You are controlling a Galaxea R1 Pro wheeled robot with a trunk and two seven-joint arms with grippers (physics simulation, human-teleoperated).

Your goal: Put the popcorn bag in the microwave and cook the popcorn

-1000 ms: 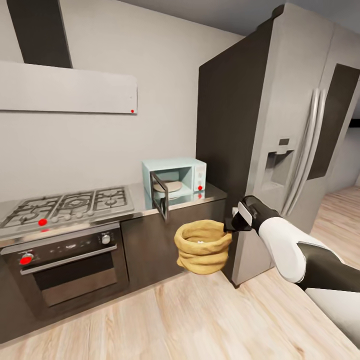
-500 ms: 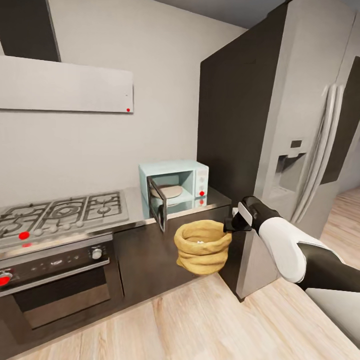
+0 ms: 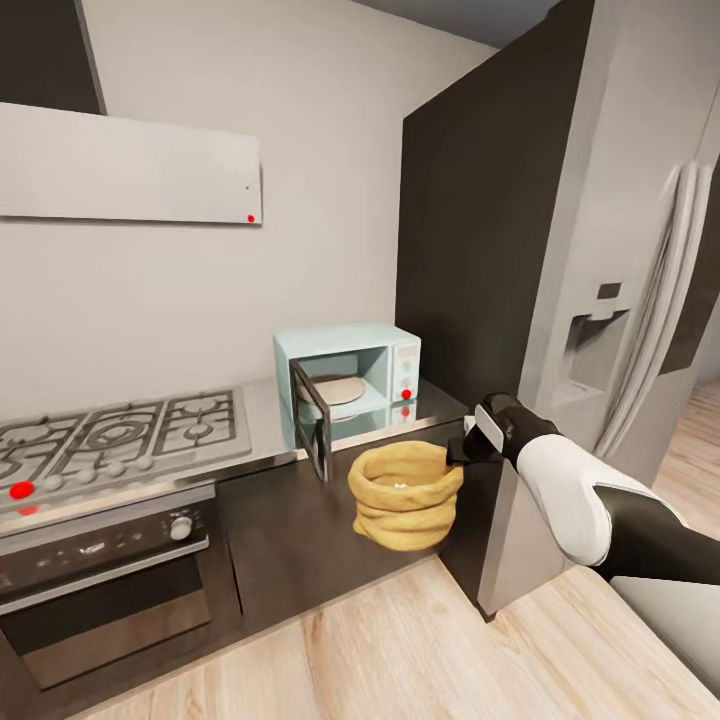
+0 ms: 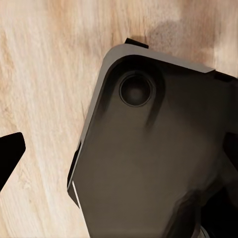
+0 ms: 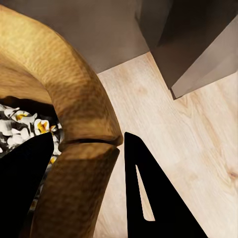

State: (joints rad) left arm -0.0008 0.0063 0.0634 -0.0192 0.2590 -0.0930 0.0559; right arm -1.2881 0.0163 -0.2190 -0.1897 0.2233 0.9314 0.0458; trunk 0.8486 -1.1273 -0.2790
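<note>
Pinching the rolled rim, my right gripper (image 3: 462, 450) held one popcorn bag (image 3: 405, 497) at frame centre, white-yellow popcorn (image 5: 20, 124) inside. One microwave (image 3: 347, 376) stood open above, holding one round plate (image 3: 335, 388). My left gripper's state I couldn't tell.

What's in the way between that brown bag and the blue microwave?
Nothing visible. The bag hangs from the right gripper in front of the cabinets, below the microwave, whose door stands open with the cavity showing.
</note>
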